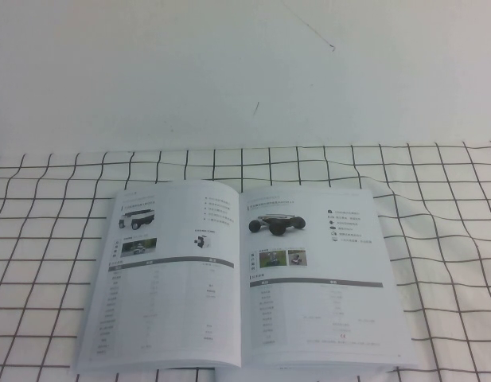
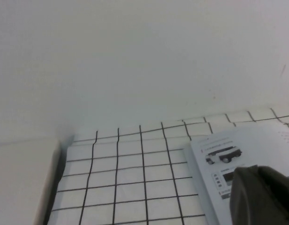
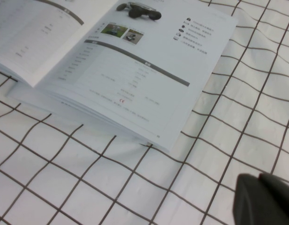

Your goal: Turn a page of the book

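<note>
The book [image 1: 245, 278] lies open and flat on the checked cloth, near the table's front edge. The page [image 1: 317, 278] is its right-hand leaf, with a dark chassis picture, an icon list, two small photos and a grey-barred table; it lies flat. Neither gripper shows in the high view. In the left wrist view my left gripper [image 2: 255, 171] is shut and empty, with the book off to the right. In the right wrist view my right gripper [image 3: 259, 180] is shut and empty above the cloth, apart from the book's near right corner [image 3: 156, 140].
A white cloth with a black grid [image 1: 444, 239] covers the table under the book, with slight wrinkles to its right. Bare white surface [image 1: 245, 72] lies beyond the cloth. A pale block edge [image 2: 22, 178] stands left of the cloth in the left wrist view.
</note>
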Controlling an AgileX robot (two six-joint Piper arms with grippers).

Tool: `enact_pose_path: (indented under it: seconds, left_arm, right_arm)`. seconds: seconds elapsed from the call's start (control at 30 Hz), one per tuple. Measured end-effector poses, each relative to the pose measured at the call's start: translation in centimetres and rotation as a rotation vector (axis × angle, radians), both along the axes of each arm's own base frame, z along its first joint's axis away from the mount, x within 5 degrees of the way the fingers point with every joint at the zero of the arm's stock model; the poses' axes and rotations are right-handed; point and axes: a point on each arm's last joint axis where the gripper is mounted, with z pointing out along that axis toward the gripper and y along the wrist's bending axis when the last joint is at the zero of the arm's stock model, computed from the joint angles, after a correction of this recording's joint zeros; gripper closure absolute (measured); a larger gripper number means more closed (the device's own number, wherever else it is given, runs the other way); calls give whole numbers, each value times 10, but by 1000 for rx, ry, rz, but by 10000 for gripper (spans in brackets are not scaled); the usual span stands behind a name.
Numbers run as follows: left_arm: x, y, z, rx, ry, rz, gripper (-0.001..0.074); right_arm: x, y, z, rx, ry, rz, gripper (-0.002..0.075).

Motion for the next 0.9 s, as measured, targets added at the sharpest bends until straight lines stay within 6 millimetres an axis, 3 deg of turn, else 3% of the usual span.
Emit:
enact_pose_path:
  seconds: [0.17, 0.27, 0.9]
  left_arm:
    - [6, 1, -45, -37, 82, 44, 737]
    - [7, 1, -61, -84, 134, 59, 737]
    - [6, 1, -68, -97, 202, 59, 737]
  right_arm:
    - [0, 0, 0, 1, 0, 0, 728]
    - [0, 0, 0, 1, 0, 0, 728]
    - [0, 0, -1, 0, 2, 0, 728]
